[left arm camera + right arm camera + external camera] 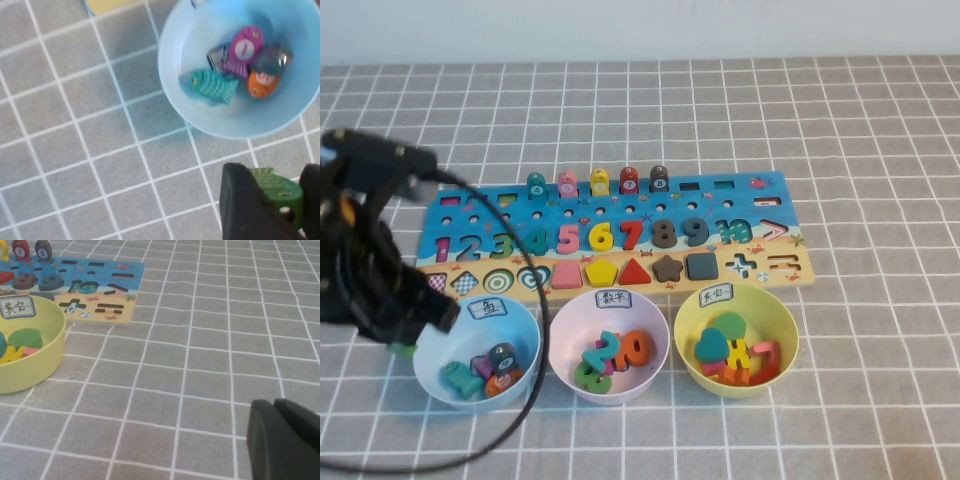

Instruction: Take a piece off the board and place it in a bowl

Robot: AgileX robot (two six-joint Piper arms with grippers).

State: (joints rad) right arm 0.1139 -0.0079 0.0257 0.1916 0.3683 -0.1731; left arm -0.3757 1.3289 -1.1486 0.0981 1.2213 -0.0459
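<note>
Pinching the green fish-shaped piece (276, 189), the left gripper (272, 200) hovers beside the pale blue bowl (175, 85).

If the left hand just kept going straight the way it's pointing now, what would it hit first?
Probably the grey checked cloth. The left hand, shut on the green fish piece, points down beside the pale blue bowl, not over it; depth is uncertain.

Four fish pegs (235, 65) crowd the bowl (200, 115); its near side lies bare.
</note>
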